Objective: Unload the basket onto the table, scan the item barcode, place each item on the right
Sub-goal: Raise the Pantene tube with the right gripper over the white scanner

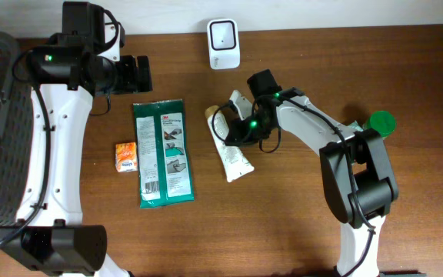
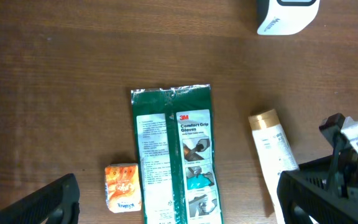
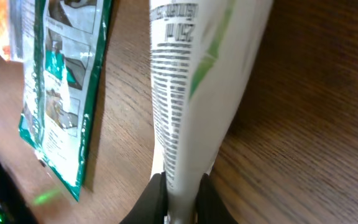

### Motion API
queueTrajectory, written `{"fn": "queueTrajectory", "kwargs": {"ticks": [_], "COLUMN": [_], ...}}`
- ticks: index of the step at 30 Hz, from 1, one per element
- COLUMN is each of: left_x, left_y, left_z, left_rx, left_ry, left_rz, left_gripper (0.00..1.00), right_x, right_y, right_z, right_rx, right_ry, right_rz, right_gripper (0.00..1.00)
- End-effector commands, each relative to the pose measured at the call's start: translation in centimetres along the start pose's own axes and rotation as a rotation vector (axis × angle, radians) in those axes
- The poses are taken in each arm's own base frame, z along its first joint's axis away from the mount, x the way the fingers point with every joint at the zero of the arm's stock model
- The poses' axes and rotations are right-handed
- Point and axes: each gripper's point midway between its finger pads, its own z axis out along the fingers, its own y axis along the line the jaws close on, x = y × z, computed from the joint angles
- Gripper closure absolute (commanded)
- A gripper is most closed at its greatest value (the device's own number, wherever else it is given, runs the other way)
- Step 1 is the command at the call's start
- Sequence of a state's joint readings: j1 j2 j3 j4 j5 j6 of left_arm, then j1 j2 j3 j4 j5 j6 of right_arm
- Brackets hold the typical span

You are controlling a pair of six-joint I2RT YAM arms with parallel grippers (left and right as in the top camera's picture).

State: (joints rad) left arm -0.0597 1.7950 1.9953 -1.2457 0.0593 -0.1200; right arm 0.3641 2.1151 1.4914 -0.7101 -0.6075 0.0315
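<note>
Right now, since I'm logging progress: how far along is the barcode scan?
Done: the right gripper has its fingers shut on the white plastic tube with a gold cap. In hand: that grasp; the tube seems not yet lifted off the brown wooden table. Left: bring it to the white box-shaped scanner and show its barcode.

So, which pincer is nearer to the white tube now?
Right. The right pincer is shut around the white tube. The left pincer stands open, apart from the tube, by the far corner of the green glove packet.
</note>
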Motion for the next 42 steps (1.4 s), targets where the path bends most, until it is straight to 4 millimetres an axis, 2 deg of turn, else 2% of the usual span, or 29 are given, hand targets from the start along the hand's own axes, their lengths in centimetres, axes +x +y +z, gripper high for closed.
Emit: {"fn": "queueTrajectory", "kwargs": {"ticks": [1,4,7,9,14,16,19,23,27,30,32,33,36,37,39,40,42], "left_x": [-0.4,-0.4,-0.4,-0.4,-0.4,-0.4,-0.4,-0.3,-0.3,-0.3,-0.3,-0.3,-0.3,-0.3,-0.3,-0.3,-0.3], "left_y": [-0.2,-0.2,-0.2,-0.2,-0.2,-0.2,-0.2,-0.2,-0.2,-0.2,-0.2,-0.2,-0.2,-0.2,-0.2,-0.2,-0.2], "left_z": [-0.8,-0.8,-0.8,-0.8,-0.8,-0.8,-0.8,-0.8,-0.8,-0.8,-0.8,-0.8,-0.8,-0.8,-0.8,-0.8,-0.8], "left_rx": [0.001,0.001,0.001,0.001,0.001,0.001,0.001,0.001,0.001,0.001,0.001,0.001,0.001,0.001,0.001,0.001,0.001], "left_ry": [-0.022,-0.022,-0.022,-0.022,-0.022,-0.022,-0.022,-0.019,-0.019,-0.019,-0.019,-0.019,-0.019,-0.019,-0.019,-0.019,-0.019], "left_rz": [0.010,0.010,0.010,0.010,0.010,0.010,0.010,0.009,0.009,0.009,0.009,0.009,0.009,0.009,0.009,0.009,0.009], "left_gripper": [0.01,0.01,0.01,0.01,0.01,0.01,0.01,0.01,0.01,0.01,0.01,0.01,0.01,0.01,0.01,0.01,0.01], "right_x": [-1.8,-1.5,-0.8,-0.1,2.2,2.6,3.1,3.2,3.4,3.4,3.3,3.2,1.8,0.9,-0.9,-1.8,-2.3], "right_y": [0.1,-1.2,-2.4,-2.0,0.4,0.5,-0.4,-0.7,-1.0,-0.9,-0.8,-0.7,0.2,0.6,1.7,2.6,4.1], "right_z": [-1.6,-3.9,-5.1,-4.6,-0.9,0.1,1.4,1.5,2.0,1.9,2.0,1.9,0.2,-0.9,-4.4,-7.2,-11.5], "right_rx": [0.017,0.023,0.019,-0.016,-0.034,-0.035,-0.033,-0.024,-0.023,-0.029,-0.034,-0.039,-0.133,-0.170,-0.238,-0.273,-0.290], "right_ry": [-0.053,-0.029,-0.008,0.011,0.078,0.085,0.108,0.111,0.121,0.121,0.118,0.115,0.063,0.030,-0.056,-0.117,-0.200], "right_rz": [-0.121,-0.042,0.025,0.037,-0.026,-0.014,0.049,0.059,0.070,0.070,0.068,0.068,0.079,0.079,0.063,0.031,-0.011], "right_gripper": [0.69,0.53,0.48,0.48,0.43,0.43,0.44,0.45,0.56,0.76,0.95,0.96,0.96,0.96,0.96,0.96,0.96]}}
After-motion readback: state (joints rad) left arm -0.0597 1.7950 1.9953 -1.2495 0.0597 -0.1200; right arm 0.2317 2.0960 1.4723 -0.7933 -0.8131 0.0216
